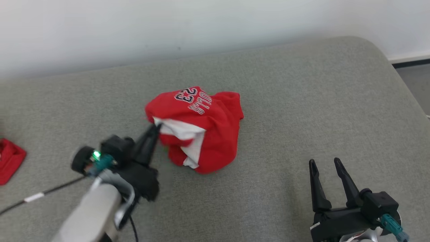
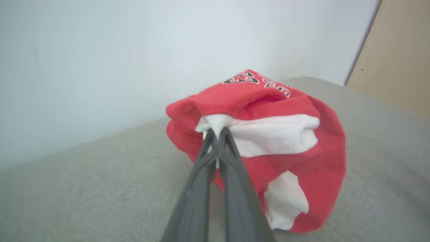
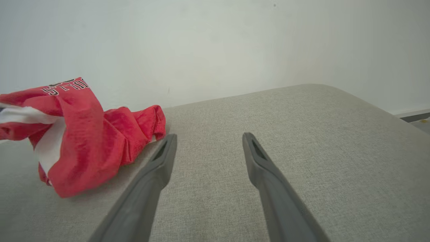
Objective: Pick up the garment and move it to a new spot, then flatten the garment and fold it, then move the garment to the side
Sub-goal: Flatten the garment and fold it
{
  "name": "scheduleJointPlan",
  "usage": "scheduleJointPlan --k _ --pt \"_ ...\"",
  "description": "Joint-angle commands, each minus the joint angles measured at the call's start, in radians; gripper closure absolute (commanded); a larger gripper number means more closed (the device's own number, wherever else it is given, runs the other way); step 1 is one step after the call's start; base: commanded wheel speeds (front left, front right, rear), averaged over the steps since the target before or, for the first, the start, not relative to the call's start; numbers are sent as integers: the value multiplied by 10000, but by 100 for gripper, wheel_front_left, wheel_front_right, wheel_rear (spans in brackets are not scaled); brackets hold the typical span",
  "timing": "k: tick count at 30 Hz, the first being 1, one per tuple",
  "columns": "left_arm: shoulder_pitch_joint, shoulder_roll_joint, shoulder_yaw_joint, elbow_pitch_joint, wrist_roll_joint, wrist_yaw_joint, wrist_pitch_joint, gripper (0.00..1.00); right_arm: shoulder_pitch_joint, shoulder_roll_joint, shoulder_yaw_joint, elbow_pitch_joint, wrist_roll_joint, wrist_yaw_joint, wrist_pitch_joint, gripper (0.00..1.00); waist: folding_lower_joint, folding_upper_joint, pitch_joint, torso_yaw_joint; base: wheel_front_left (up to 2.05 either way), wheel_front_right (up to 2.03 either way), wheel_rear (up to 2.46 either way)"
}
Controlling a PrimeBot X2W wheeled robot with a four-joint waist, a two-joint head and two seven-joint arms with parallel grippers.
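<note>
Where left tool (image 2: 217, 132) clamps, garment (image 1: 215, 134) edge, seemingly

red-and-white garment (image 1: 208, 134), grey cushion (image 1: 302, 101)

Wide grey-green upholstered surface of coarse woven fabric (image 1: 302, 101), flat, with a rounded corner at the far right. Near the middle, a little to the left: crumpled red mesh garment with white panels (image 1: 208, 134), heaped up, underside resting on the fabric, black-and-white lettering and the number 23 on top, seen upside down from the head view. At the left edge, well apart from the heap: second piece of red cloth (image 1: 10, 159), only partly in view. At the lower left: thin black cable with a white tag (image 1: 33, 197), lying across the fabric.
</note>
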Motion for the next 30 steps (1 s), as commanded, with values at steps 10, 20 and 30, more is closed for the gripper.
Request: scheduleJointPlan --k 10,20,30 --pt "-1510 2126 1137 -1839 873 167 241 100 490 2 21 61 247 -22 -9 0 -1 -1 -797 617 0 0 0" --pt "-2004 3284 1624 -3717 765 337 1423 100 489 1 45 23 392 -22 -9 0 -1 -1 -782 622 0 0 0" --pt "-110 1745 489 -3588 314 657 1456 100 137 2 211 47 466 -22 -8 0 -1 -1 -312 234 0 0 0"
